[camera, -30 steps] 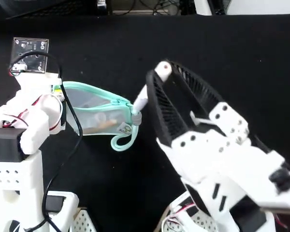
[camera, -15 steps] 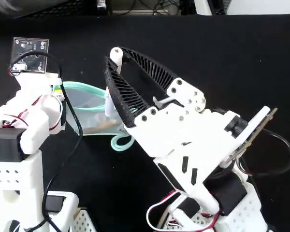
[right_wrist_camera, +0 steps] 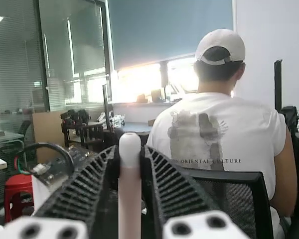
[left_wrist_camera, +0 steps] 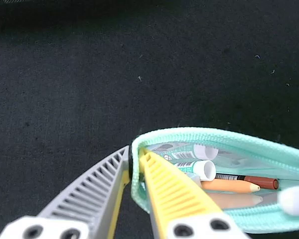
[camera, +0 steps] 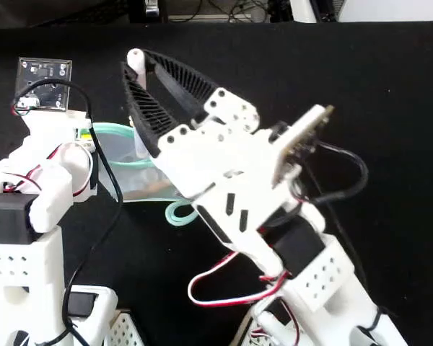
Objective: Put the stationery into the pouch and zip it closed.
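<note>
The mint green pouch (camera: 119,164) lies open at the left, with several pens and a pencil (left_wrist_camera: 229,186) inside. My left gripper (left_wrist_camera: 134,152) is shut on the pouch's rim, one finger inside and one outside. Above the pouch's mouth, my right gripper (camera: 137,62) is shut on a white pen (camera: 140,142). The pen lies lengthwise between the black fingers (right_wrist_camera: 164,179), and its lower end reaches the mouth of the pouch. That end shows as a white tip (left_wrist_camera: 295,200) over the far part of the opening. The pouch's zip end is hidden behind the right arm.
The table is covered in black cloth (camera: 361,79). The left arm's white base (camera: 22,245) stands at the front left and the right arm's body (camera: 260,209) crosses the middle. A mint loop (camera: 177,213) sticks out below the pouch.
My right arm has swung left with the white pen, from the pouch's right end to above its opening, and its wrist has turned. The left arm and pouch have stayed put.
</note>
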`<state>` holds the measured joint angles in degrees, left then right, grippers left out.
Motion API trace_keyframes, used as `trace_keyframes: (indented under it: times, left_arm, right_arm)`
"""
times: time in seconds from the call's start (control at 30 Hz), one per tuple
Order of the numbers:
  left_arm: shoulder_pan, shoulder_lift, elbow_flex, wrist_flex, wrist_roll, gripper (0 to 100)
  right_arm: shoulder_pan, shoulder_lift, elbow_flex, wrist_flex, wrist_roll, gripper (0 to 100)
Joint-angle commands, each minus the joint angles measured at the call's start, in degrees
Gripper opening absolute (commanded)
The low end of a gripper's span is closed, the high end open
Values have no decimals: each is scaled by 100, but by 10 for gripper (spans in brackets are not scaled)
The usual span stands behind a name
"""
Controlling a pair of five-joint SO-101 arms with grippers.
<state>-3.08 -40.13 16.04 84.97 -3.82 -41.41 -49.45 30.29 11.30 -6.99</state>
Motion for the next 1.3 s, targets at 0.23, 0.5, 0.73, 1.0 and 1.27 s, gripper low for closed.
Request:
trace_keyframes:
  times: [0.23,0.5,0.73,1.0,1.27]
  left_arm:
    - [-84,141,708,70,-9,30]
    - [-84,141,708,70,-9,30]
    - [-84,141,708,70,0,30]
    - [-84,141,708,70,9,30]
    - [-84,141,716,70,9,30]
  right_arm:
    - [-35,-866,1385,-70,-35,13]
    - [-70,-1288,1420,1099,862,15]
    - [-185,-1279,1165,2585,976,143]
    - [-536,-1499,848,3437,985,247]
    - [554,-2941,1226,3578,967,240]
